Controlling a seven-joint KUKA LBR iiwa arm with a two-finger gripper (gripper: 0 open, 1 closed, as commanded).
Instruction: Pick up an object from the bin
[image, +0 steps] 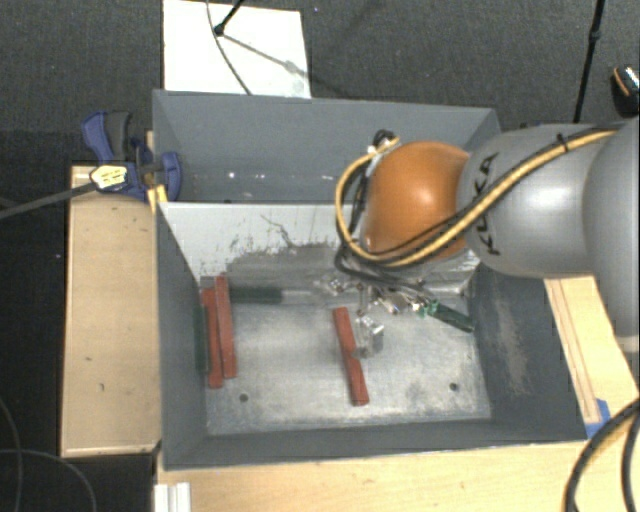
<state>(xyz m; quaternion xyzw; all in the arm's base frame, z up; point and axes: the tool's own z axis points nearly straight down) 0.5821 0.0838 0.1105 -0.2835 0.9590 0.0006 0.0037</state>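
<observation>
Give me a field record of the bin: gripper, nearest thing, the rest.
gripper: low over the middle of the bin
nearest: red-brown stick, flat on the floor, just left of it
left wall: two red-brown sticks, side by side
back: dark green rod
right: small green thing, partly under the arm
grasp: cannot tell

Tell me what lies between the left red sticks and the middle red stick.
The dark green rod, at the back: the camera view shows otherwise bare bin floor between the left sticks and the middle stick.
</observation>
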